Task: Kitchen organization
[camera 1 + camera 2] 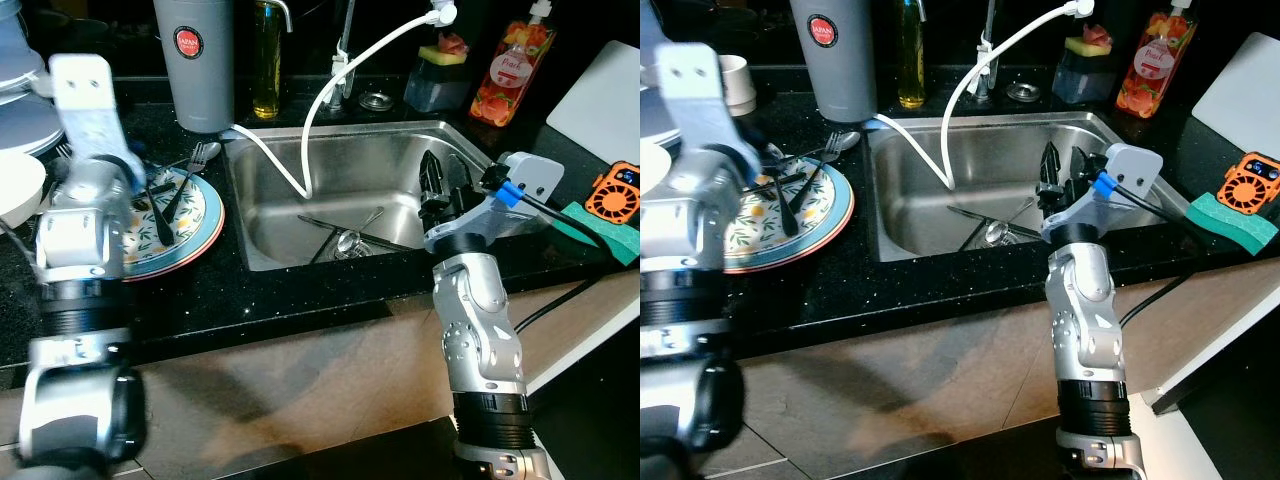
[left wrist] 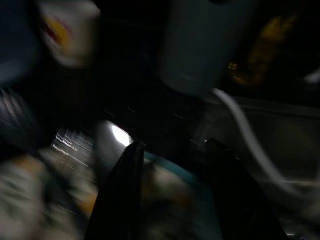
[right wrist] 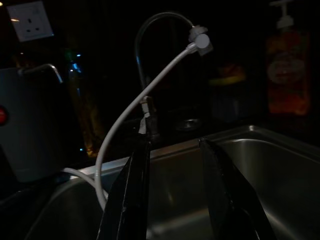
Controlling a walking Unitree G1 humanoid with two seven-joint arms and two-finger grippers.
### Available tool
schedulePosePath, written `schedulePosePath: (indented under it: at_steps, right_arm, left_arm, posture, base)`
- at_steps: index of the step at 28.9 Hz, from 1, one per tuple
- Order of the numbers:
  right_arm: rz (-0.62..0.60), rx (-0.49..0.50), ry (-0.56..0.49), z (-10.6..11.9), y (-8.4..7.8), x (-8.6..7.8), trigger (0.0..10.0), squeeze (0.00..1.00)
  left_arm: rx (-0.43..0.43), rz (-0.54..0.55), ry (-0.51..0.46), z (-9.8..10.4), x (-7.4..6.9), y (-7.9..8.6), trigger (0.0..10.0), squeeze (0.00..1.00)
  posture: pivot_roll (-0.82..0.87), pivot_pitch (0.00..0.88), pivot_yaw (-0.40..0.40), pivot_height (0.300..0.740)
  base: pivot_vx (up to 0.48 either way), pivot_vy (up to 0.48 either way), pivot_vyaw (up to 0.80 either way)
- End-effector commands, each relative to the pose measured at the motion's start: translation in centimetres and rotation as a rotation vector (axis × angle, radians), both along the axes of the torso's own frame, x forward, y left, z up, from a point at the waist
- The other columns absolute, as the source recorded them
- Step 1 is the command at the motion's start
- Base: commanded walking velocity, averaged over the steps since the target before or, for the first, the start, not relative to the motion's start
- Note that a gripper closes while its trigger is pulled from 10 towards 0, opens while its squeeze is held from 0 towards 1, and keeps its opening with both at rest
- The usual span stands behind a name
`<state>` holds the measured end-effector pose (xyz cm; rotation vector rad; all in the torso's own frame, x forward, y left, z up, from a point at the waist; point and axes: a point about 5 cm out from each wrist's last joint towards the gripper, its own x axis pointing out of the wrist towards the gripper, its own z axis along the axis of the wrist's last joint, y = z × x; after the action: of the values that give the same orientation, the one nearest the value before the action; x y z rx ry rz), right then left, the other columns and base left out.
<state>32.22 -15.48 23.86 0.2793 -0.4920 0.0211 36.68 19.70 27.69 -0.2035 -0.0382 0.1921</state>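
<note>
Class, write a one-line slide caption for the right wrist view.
Open right gripper poised above the steel sink, facing the faucet and its white hose.

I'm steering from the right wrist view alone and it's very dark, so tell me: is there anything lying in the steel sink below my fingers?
Observer: Yes. A metal spoon and a thin dark utensil lie on the bottom of the stainless steel sink, near the drain.
Operator: Where does my gripper sit relative to the basin?
Observer: The right gripper hangs open over the sink's right front part, holding nothing.
Operator: And what is the other arm doing?
Observer: The left gripper is open above the floral plate on the black counter, left of the sink, where a fork and dark cutlery lie.
</note>
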Motion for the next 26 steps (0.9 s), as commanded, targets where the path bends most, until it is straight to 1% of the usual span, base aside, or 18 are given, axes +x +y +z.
schedulePosePath:
  at_steps: [1,2,3,4,5,6,7,8,9,11,12,14,16,17,18,21,23,26]
  right_arm:
    - [-0.006,-0.005,0.013,-0.3,-0.3,-0.2,10.0,0.0]
    - [-0.001,-0.008,0.011,-0.2,-0.2,-0.1,10.0,0.0]
    - [-0.001,-0.008,0.011,-0.2,-0.2,-0.1,10.0,0.0]
    - [0.004,-0.012,0.008,0.0,-0.1,-0.1,10.0,0.0]
    - [0.005,-0.013,0.006,0.0,-0.1,0.0,10.0,0.0]
    - [0.005,-0.013,0.006,0.0,-0.1,0.0,10.0,0.0]
    - [0.001,-0.014,0.005,0.1,-0.2,0.0,10.0,0.0]
    - [-0.001,-0.014,0.006,0.1,-0.3,0.0,10.0,0.0]
    - [-0.002,-0.014,0.006,0.1,-0.3,0.0,10.0,0.0]
    - [-0.003,-0.014,0.007,0.0,-0.4,0.0,10.0,0.0]
    - [-0.002,-0.012,0.008,0.0,-0.3,0.0,10.0,0.0]
    - [-0.001,-0.011,0.009,-0.1,-0.3,0.0,10.0,0.0]
    - [0.005,-0.012,0.007,0.0,-0.1,0.0,10.0,0.0]
    - [0.005,-0.012,0.007,0.0,-0.1,0.0,10.0,0.0]
    - [0.008,-0.014,0.005,0.1,-0.1,0.0,10.0,0.0]
    - [0.008,-0.015,0.004,0.1,-0.1,0.1,10.0,0.0]
    - [0.009,-0.015,0.003,0.1,-0.1,0.1,10.0,0.0]
    - [0.009,-0.016,0.002,0.1,-0.1,0.1,10.0,0.0]
  left_arm:
    - [-0.099,0.027,0.022,-0.6,0.0,-0.3,10.0,0.0]
    - [-0.136,0.062,0.025,-0.6,0.2,-0.2,10.0,0.0]
    - [-0.136,0.062,0.025,-0.6,0.2,-0.2,10.0,0.0]
    - [-0.165,0.119,0.021,-0.5,0.3,0.1,10.0,0.0]
    - [-0.158,0.149,0.016,-0.3,0.3,0.4,10.0,0.0]
    - [-0.158,0.149,0.016,-0.3,0.3,0.4,10.0,0.0]
    - [-0.119,0.213,-0.004,0.3,0.0,1.0,10.0,0.0]
    - [-0.098,0.234,-0.015,0.5,-0.1,1.2,10.0,0.0]
    - [-0.079,0.243,-0.027,0.7,-0.2,1.4,10.0,0.0]
    - [-0.073,0.253,-0.035,0.9,-0.4,1.5,10.0,0.0]
    - [-0.116,0.266,-0.023,0.6,-0.5,2.0,10.0,0.0]
    - [-0.137,0.273,-0.015,0.5,-0.5,2.2,10.0,0.0]
    - [-0.229,0.271,0.009,-0.2,-0.3,2.6,10.0,0.0]
    - [-0.229,0.271,0.009,-0.2,-0.3,2.6,10.0,0.0]
    - [-0.302,0.276,0.029,-0.7,0.1,3.1,10.0,0.0]
    - [-0.326,0.284,0.039,-0.9,0.2,3.3,10.0,0.0]
    - [-0.359,0.308,0.054,-1.5,0.6,4.1,10.0,0.0]
    - [-0.383,0.299,0.06,-1.8,0.9,4.4,10.0,0.0]
  posture:
    - [0.09,0.06,-0.055,0.74]
    - [0.08,0.059,-0.061,0.74]
    - [0.08,0.059,-0.061,0.74]
    - [0.07,0.056,-0.062,0.74]
    - [0.07,0.056,-0.062,0.74]
    - [0.07,0.056,-0.062,0.74]
    - [0.07,0.056,-0.063,0.74]
    - [0.07,0.056,-0.063,0.74]
    - [0.07,0.056,-0.063,0.74]
    - [0.08,0.052,-0.059,0.74]
    - [0.08,0.047,-0.061,0.74]
    - [0.08,0.047,-0.061,0.74]
    - [0.08,0.047,-0.061,0.74]
    - [0.08,0.047,-0.061,0.74]
    - [0.08,0.041,-0.065,0.74]
    - [0.08,0.041,-0.065,0.74]
    - [0.07,0.035,-0.066,0.74]
    - [0.07,0.034,-0.065,0.74]
  base:
    - [0.0,0.0,0.0]
    - [0.0,0.0,0.0]
    - [0.0,0.0,0.0]
    - [0.0,0.0,0.0]
    - [0.0,0.0,0.0]
    - [0.0,0.0,0.0]
    - [0.0,0.0,0.0]
    - [0.0,0.0,0.0]
    - [0.0,0.0,0.0]
    - [0.0,0.0,0.0]
    - [0.0,0.0,0.0]
    - [0.0,0.0,0.0]
    - [0.0,0.0,0.0]
    - [0.0,0.0,0.0]
    - [0.0,0.0,0.0]
    - [0.0,0.0,0.0]
    - [0.0,0.0,0.0]
    - [0.0,0.0,0.0]
